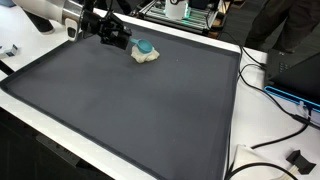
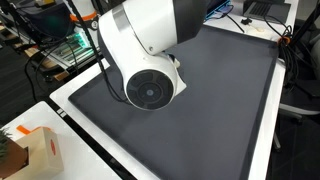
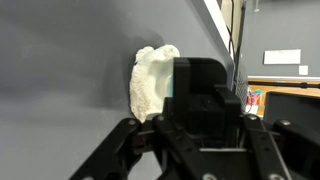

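1. White, lumpy dough-like object by a teal scoop point(image 1: 146, 52) lies just beyond the jaws, a little to one side, on the smooth dark grey mat point(image 1: 130, 110).
2. Its surface looks crumpled in the wrist view point(image 3: 152, 80).
3. The black metal gripper point(image 1: 120, 41) reaches in low, slanting down above the mat.
4. The jaws are clenched on the teal scoop.
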`<state>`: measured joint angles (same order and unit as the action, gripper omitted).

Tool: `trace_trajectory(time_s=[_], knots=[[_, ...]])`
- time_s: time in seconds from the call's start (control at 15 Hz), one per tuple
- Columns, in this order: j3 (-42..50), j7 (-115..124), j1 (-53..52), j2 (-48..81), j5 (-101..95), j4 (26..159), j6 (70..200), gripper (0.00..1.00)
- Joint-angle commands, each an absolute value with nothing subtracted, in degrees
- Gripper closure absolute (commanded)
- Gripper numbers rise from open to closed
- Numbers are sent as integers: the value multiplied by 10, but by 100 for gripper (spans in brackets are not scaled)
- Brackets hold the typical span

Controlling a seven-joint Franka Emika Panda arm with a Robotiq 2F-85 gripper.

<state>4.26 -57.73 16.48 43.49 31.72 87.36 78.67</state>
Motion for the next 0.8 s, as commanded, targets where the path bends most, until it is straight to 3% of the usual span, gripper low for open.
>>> trace_trajectory(time_s=[0.0,0.73], knots=[[30,-571,178,468,313,864,827,75],[41,-530,203,502,392,861,825,75]])
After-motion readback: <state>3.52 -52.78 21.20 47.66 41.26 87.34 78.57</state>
